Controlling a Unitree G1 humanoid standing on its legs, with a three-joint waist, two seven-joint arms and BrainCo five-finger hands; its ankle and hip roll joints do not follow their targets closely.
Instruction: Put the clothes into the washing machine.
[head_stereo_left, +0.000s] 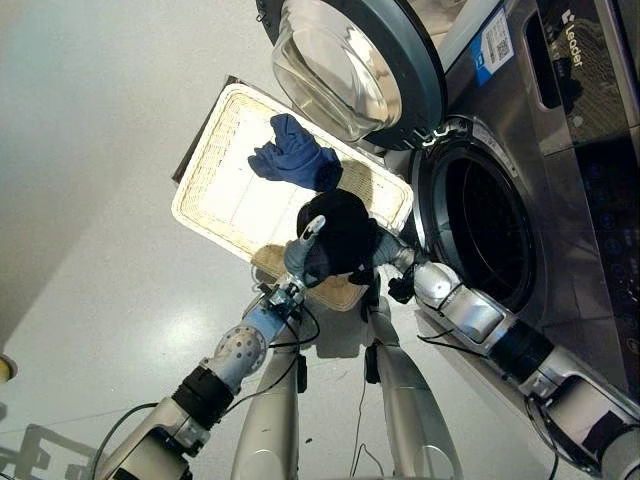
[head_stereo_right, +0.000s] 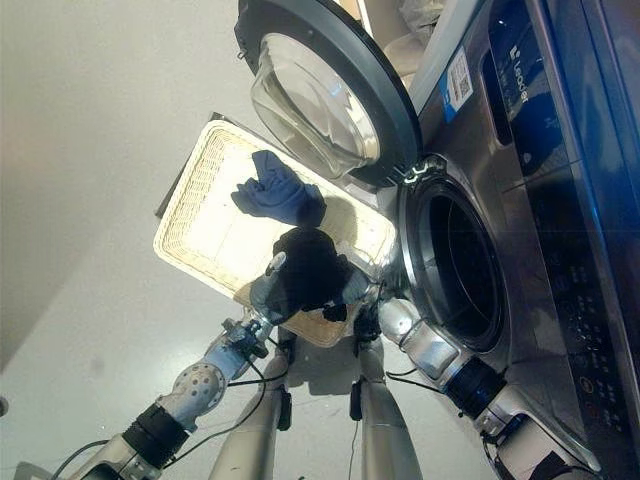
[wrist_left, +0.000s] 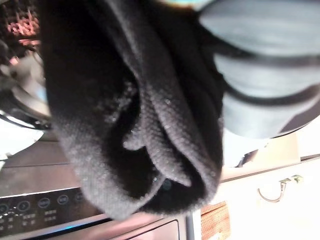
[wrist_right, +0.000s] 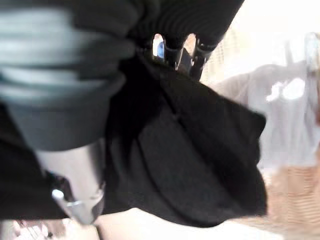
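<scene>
Black knitted garment (head_stereo_left: 345, 235): bunched into a ball and raised between both hands, above the near end of the wicker basket (head_stereo_left: 215, 190) and just short of the washing machine's drum opening (head_stereo_left: 485, 235). In the left wrist view the ribbed black folds (wrist_left: 135, 115) hang thick against the palm side.

Left hand (head_stereo_left: 303, 250): pressed against the side of the black garment away from the machine, one silver finger lying up along the cloth; whether the rest of its fingers are curled round the fabric cannot be told, as the cloth hides them.

Right hand (head_stereo_left: 390, 255): against the machine side of the same garment, its dark ribbed cover (wrist_right: 65, 75) close over the cloth; the folds hide too much of the fingers, so its grip cannot be told.

Blue garment (head_stereo_left: 295, 155): crumpled in the wicker basket, beyond the hands, just past the black one, near the basket's far rim.

Wicker basket: shallow, rectangular, pale, on the floor (head_stereo_left: 90, 150) under and beyond both hands.

Washing machine (head_stereo_left: 560, 170): silver front-loader to the right of the right hand; round glass door (head_stereo_left: 350, 65) swung open, standing past the blue garment; drum opening dark.
</scene>
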